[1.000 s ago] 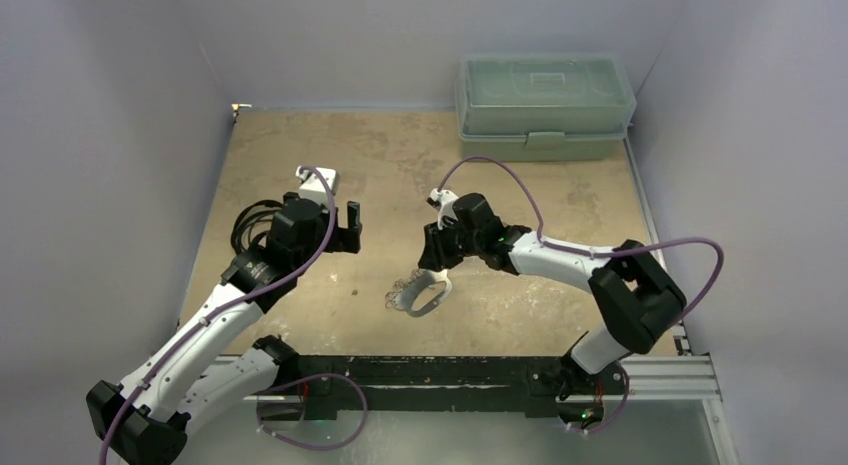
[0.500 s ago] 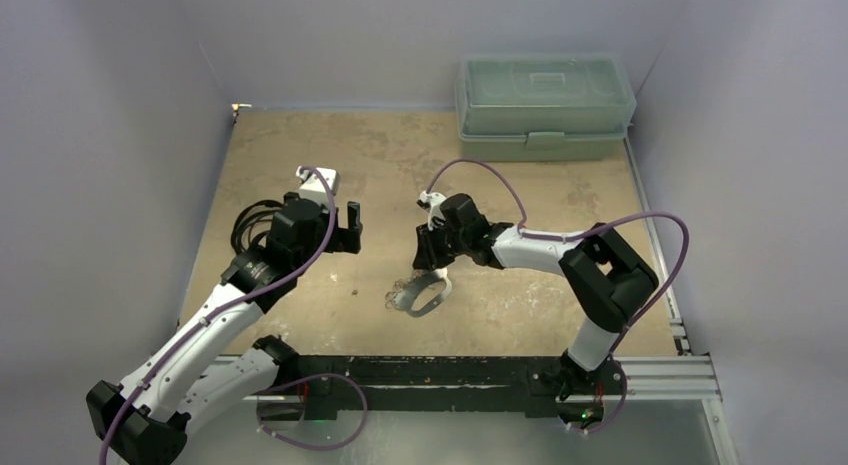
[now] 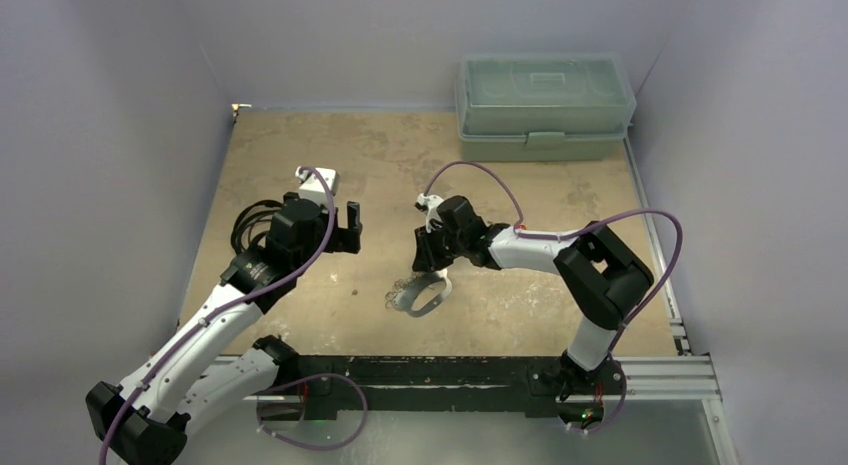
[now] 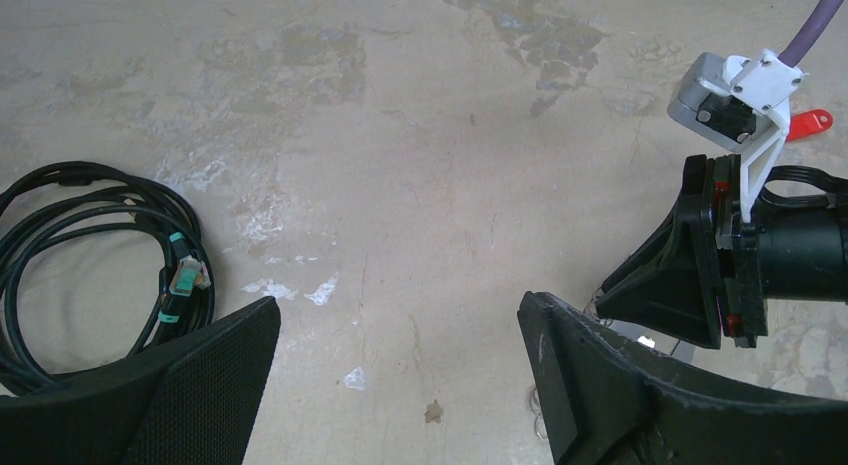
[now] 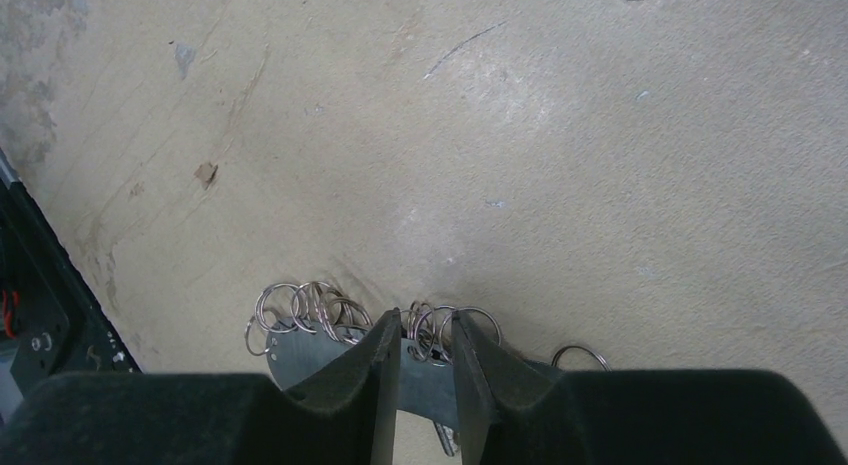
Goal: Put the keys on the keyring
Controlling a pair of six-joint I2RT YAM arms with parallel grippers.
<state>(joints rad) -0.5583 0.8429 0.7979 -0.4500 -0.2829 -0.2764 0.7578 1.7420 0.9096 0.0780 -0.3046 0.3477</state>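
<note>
The keyring point(image 3: 418, 293) lies on the tan table, a flat pale oval loop with a bunch of thin silver rings point(image 5: 310, 310). My right gripper point(image 3: 428, 257) is down over its far end. In the right wrist view the right gripper point(image 5: 418, 330) has its jaws drawn in to a narrow gap, with the loop's band and a few rings between them. The key's red head point(image 4: 808, 123) shows in the left wrist view, on the table behind the right wrist; the top view shows only a bit of it. My left gripper point(image 4: 398, 315) hangs open and empty, left of the keyring point(image 3: 350, 225).
A coiled black cable point(image 4: 80, 255) lies at the left beside the left arm point(image 3: 255, 220). A closed green plastic box point(image 3: 545, 105) stands at the back right. The black rail point(image 3: 450, 370) runs along the near edge.
The right gripper's jaws narrowed around the keyring and the gripper shifted slightly left, while the right arm's elbow swung inward. The left arm has not moved.
</note>
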